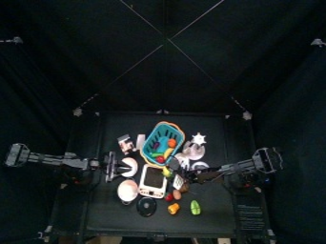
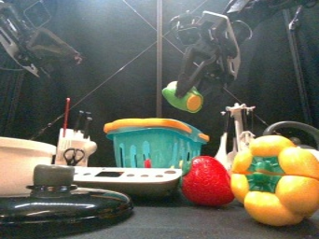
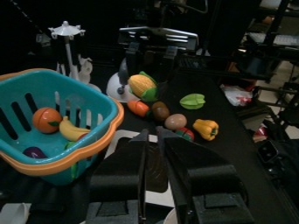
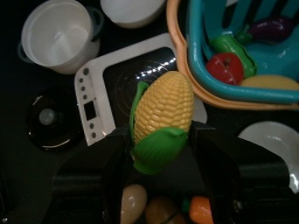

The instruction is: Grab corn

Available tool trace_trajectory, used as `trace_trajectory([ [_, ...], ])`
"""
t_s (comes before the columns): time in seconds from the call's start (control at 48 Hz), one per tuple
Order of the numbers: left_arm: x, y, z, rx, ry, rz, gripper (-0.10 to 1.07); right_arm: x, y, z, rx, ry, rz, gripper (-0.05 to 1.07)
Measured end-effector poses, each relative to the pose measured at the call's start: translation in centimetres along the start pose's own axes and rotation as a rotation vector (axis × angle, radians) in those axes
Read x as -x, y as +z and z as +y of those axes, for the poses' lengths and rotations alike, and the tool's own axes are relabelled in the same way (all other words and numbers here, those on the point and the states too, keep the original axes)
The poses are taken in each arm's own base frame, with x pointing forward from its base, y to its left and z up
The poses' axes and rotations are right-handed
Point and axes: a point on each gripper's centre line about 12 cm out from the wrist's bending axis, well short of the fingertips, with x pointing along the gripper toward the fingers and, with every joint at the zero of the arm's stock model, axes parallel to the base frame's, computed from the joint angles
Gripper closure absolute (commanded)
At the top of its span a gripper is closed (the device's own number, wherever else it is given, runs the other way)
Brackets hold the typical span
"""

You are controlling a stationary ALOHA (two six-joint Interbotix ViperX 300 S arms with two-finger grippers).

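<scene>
Right gripper (image 4: 162, 149): jaws spread wide, clamped on the corn (image 4: 160, 112) — lifted clear of the table.
Corn: between the jaws, husk end down, above the toy cooktop, beside the teal basket (image 4: 187, 61).
Left gripper (image 3: 152, 162): jaws parted, empty — near the basket.

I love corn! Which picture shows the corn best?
The right wrist view: the corn fills the middle, yellow kernels and green husk clear, between the right claw jaws. The front view shows it small, hanging up high. The left wrist view shows it far off. From the top it is just a tiny blob.
</scene>
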Motion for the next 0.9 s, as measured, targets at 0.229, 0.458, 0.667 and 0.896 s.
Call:
trace_trajectory([
  [0.229, -2.3, 0.8, -1.2, -0.055, -0.049, 0.007, 0.28, 0.0, 0.6, 0.5, 0.078, 0.039, -0.049, 0.32],
  [0.458, -6.1, 3.1, -1.4, 0.107, -0.019, -0.076, 0.23, -0.4, 0.5, 0.4, 0.103, 0.035, -0.049, 0.32],
  [0.667, -9.3, 2.9, -0.6, 0.378, 0.082, -0.047, 0.04, -0.6, 0.4, 0.3, 0.120, 0.029, -0.047, 0.32],
  [0.896, -12.1, 2.5, -1.0, 0.381, 0.087, -0.016, 0.00, -0.9, 0.3, 0.3, 0.141, 0.024, -0.048, 0.32],
])
